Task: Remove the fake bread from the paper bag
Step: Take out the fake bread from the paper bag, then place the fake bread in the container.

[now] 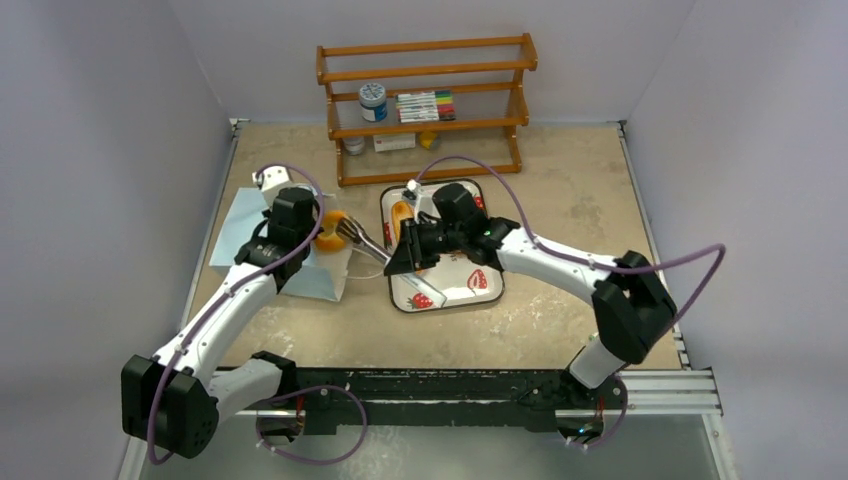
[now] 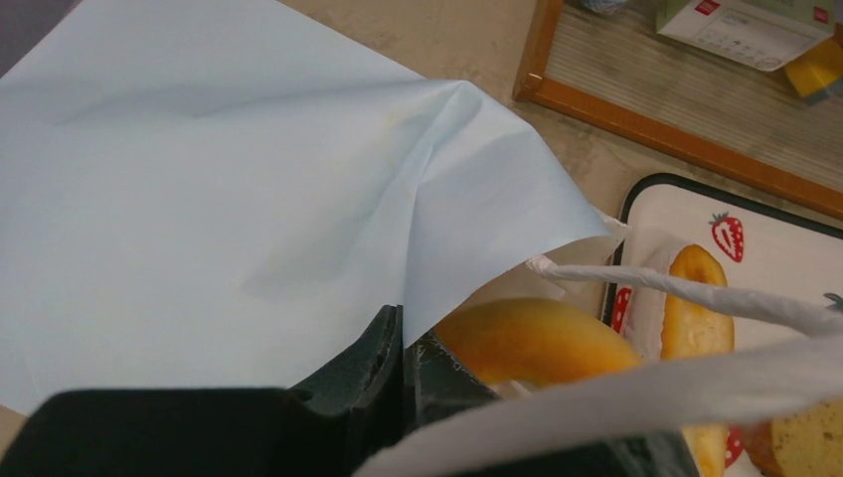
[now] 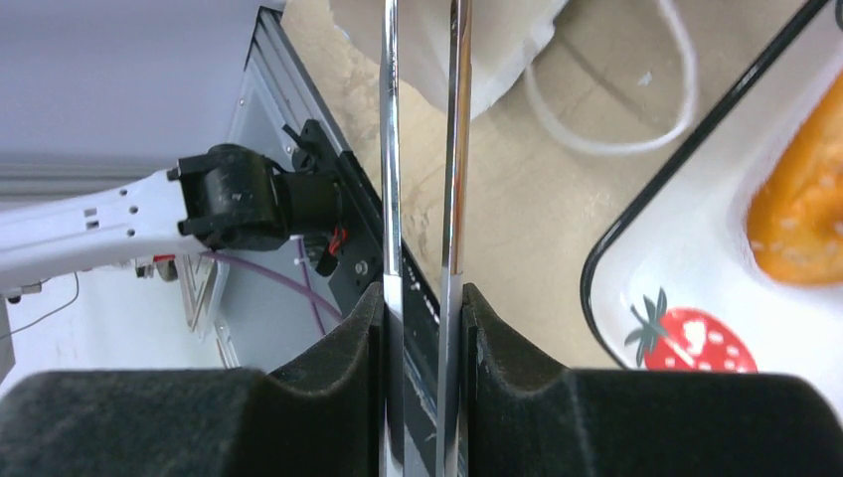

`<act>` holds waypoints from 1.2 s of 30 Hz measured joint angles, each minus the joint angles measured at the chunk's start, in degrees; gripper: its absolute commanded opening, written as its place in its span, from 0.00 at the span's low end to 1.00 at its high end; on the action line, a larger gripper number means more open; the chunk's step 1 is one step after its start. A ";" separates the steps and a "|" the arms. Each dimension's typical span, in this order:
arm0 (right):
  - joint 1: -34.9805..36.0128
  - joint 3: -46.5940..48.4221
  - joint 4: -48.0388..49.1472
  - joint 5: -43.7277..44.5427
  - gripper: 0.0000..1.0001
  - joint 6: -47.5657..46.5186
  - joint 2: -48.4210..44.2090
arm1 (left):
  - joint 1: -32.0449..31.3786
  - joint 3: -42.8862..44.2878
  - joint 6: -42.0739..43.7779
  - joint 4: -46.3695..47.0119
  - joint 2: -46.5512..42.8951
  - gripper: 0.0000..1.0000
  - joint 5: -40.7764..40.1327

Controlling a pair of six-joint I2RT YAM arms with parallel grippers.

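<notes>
While left tool [image 2: 403,338] pinches paper bag [image 2: 199,179], fake bread [image 2: 532,338] lies beside.

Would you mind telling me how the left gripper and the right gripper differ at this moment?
The left gripper pinches the paper bag itself; the right gripper clamps metal tongs. The left gripper sits at the bag, while the right gripper hovers over the strawberry tray, tongs aimed at the bag. Both are shut on something.
</notes>
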 measured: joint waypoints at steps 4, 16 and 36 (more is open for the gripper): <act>-0.04 -4.00 -2.05 1.92 0.05 0.04 -6.62 | 0.00 0.00 -1.11 0.20 2.10 0.00 -2.64; -1.68 -11.32 -8.39 14.23 0.06 3.89 -25.00 | 0.00 0.26 -4.13 2.27 4.33 0.00 -5.62; -17.62 -16.61 -2.32 19.21 0.25 5.55 -10.14 | 0.00 0.26 -3.98 2.60 2.03 0.00 -3.80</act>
